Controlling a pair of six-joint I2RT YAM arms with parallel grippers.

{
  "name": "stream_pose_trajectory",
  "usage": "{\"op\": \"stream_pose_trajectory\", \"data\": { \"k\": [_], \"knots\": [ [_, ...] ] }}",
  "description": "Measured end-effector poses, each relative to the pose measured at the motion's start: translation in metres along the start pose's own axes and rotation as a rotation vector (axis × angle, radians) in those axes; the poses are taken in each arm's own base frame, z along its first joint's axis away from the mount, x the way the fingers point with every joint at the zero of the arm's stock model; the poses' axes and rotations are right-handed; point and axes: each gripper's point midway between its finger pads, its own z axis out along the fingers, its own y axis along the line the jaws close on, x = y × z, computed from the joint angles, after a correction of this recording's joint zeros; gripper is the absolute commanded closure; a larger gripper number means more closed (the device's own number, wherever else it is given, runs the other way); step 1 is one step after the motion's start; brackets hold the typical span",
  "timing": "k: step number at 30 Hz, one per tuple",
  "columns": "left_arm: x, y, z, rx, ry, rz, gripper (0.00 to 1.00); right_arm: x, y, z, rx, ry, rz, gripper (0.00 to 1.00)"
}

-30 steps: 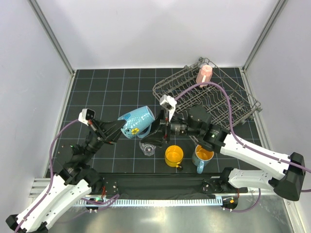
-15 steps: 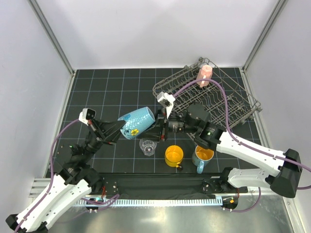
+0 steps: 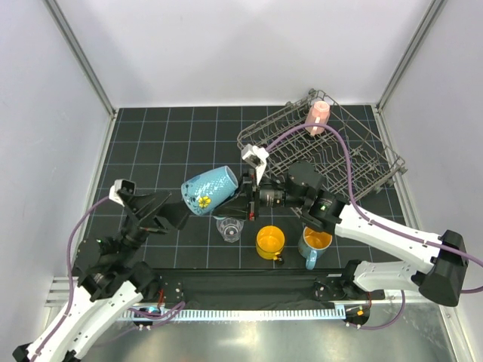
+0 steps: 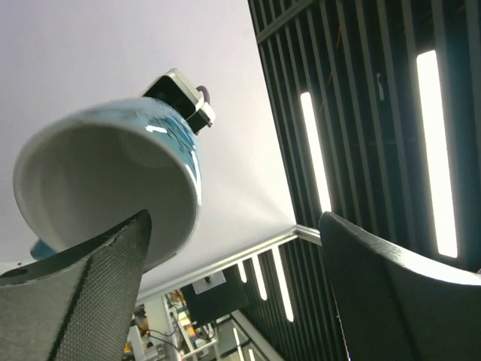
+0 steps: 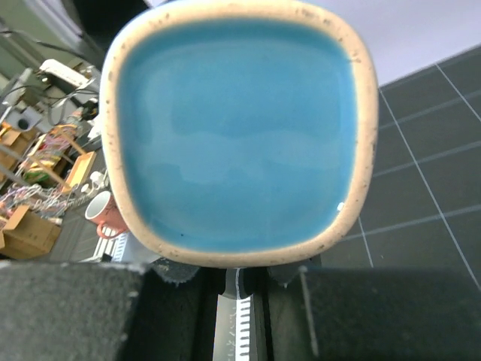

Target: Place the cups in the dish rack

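Note:
A blue mug (image 3: 209, 191) with a white inside (image 4: 105, 188) hangs tilted over the mat, its mouth facing lower left. My right gripper (image 3: 243, 202) is shut on it from the right. In the right wrist view its blue base (image 5: 237, 128) fills the frame above the gripper (image 5: 248, 289), and the grip point is hidden. My left gripper (image 3: 172, 213) stands open just left of the mug, apart from it (image 4: 233, 301). A glass tumbler (image 3: 229, 228), a yellow mug (image 3: 269, 241) and a blue mug with an orange inside (image 3: 315, 243) stand on the mat. A pink cup (image 3: 318, 117) sits in the dish rack (image 3: 370, 162).
The wire rack lies at the back right of the black gridded mat (image 3: 158, 143). White walls with metal posts (image 3: 79, 60) close in the mat on three sides. The three standing cups line up near the front edge, under the right arm.
My left gripper has opened, let go of the blue mug and drawn back to the lower left. My right gripper has closed on the mug and now holds it alone.

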Motion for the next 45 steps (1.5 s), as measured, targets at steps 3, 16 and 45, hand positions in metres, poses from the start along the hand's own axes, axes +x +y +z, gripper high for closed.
{"op": "stream_pose_trajectory", "data": {
  "k": [3,16,45],
  "knots": [
    [-0.006,0.004,-0.013,-0.036,-0.046,0.041,0.00,0.003,-0.012,-0.003,0.064,0.006,0.021,0.96],
    [-0.036,0.060,-0.061,-0.402,-0.212,0.174,0.02,-0.020,-0.160,-0.130,0.818,-0.133,0.190,0.96],
    [-0.029,0.054,-0.057,-0.634,-0.049,0.559,0.03,0.085,-0.341,-0.456,2.235,-0.128,0.715,0.96]
  ]
}}
